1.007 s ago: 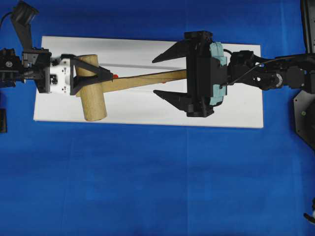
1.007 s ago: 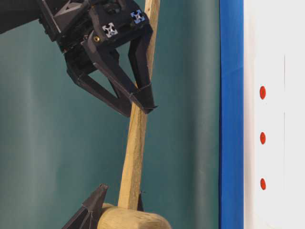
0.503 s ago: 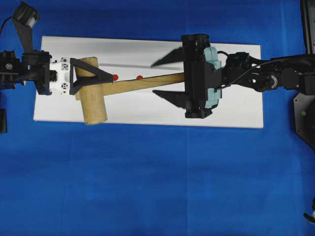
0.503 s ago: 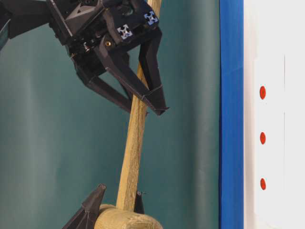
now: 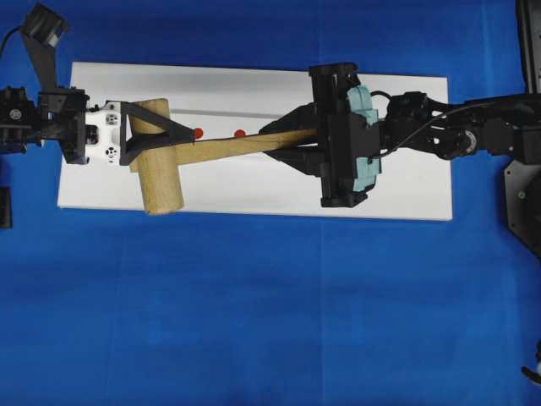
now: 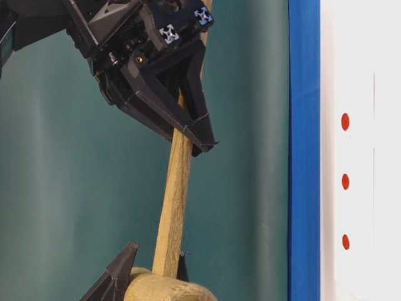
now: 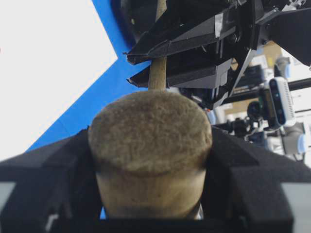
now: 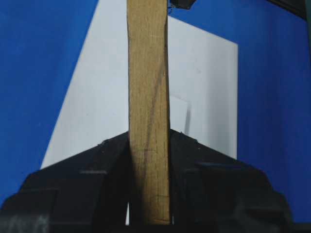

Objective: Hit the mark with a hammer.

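Observation:
The hammer (image 5: 157, 173), a light wooden mallet, hangs above the white board (image 5: 406, 190). My left gripper (image 5: 188, 134) is shut on its thick head (image 7: 150, 145), one finger on each side. My right gripper (image 5: 283, 142) is shut on the slim handle (image 8: 148, 121), with both jaws pressed against it. The mark (image 6: 345, 182) is the middle one of three red dots on the white strip, well clear of the hammer. From overhead, one red dot (image 5: 198, 133) and a second red dot (image 5: 239, 133) show just above the handle; the third is hidden.
The white board lies on a blue cloth (image 5: 254, 321). The right arm (image 5: 456, 135) reaches in over the board's right end. Its black base (image 5: 524, 199) stands at the right edge. A dark block (image 5: 4, 207) sits at the left edge.
My right gripper's jaws have closed from wide open onto the hammer's handle. The left gripper kept its hold on the head and barely moved.

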`<state>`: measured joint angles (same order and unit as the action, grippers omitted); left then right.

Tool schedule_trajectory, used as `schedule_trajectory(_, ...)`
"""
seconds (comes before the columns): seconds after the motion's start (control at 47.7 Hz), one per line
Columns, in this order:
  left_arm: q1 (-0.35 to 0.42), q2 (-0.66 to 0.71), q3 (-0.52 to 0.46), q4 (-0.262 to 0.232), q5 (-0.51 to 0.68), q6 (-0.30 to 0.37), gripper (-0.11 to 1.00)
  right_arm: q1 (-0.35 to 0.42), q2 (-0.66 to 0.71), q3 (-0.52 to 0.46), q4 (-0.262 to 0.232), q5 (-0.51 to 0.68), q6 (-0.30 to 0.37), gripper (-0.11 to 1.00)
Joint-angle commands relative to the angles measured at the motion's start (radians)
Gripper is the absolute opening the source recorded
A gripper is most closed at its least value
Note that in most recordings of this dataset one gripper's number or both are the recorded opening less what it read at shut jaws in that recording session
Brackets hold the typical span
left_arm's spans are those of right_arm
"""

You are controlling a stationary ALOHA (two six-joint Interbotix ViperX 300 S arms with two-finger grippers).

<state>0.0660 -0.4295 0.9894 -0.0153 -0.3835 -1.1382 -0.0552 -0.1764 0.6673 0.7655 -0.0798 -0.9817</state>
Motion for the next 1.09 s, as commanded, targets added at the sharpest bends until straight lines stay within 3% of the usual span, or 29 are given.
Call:
schedule_trajectory(0.0,-0.002,-0.012,-0.038,0.003,-0.015,0.008,0.44,-0.002,-0.008,-0.017,-0.003,-0.003,0.003,0.07)
schedule_trajectory(0.252,0.014,-0.015,-0.037,0.003,-0.011,0.014,0.44,-0.002,-0.008,-0.017,-0.003,-0.003,0.006,0.07)
schedule_trajectory(0.294,0.018,-0.015,-0.037,0.003,-0.009,0.014,0.51,-0.002,-0.009,-0.017,-0.003,-0.002,0.008,0.07)
schedule_trajectory(0.398,0.020,-0.018,-0.034,0.003,0.000,0.014,0.80,-0.002,-0.009,-0.017,-0.002,-0.003,0.011,0.07)
schedule_trajectory(0.461,0.020,-0.018,-0.034,0.003,0.009,0.012,0.89,-0.002,-0.009,-0.017,0.000,-0.003,0.014,0.07)
schedule_trajectory(0.692,0.029,-0.035,-0.023,0.003,0.097,0.012,0.85,-0.002,-0.037,0.003,0.012,-0.003,0.020,0.07)
schedule_trajectory(1.069,0.043,-0.230,0.087,0.003,0.204,0.014,0.84,-0.002,-0.120,0.083,0.066,-0.003,0.020,0.07)
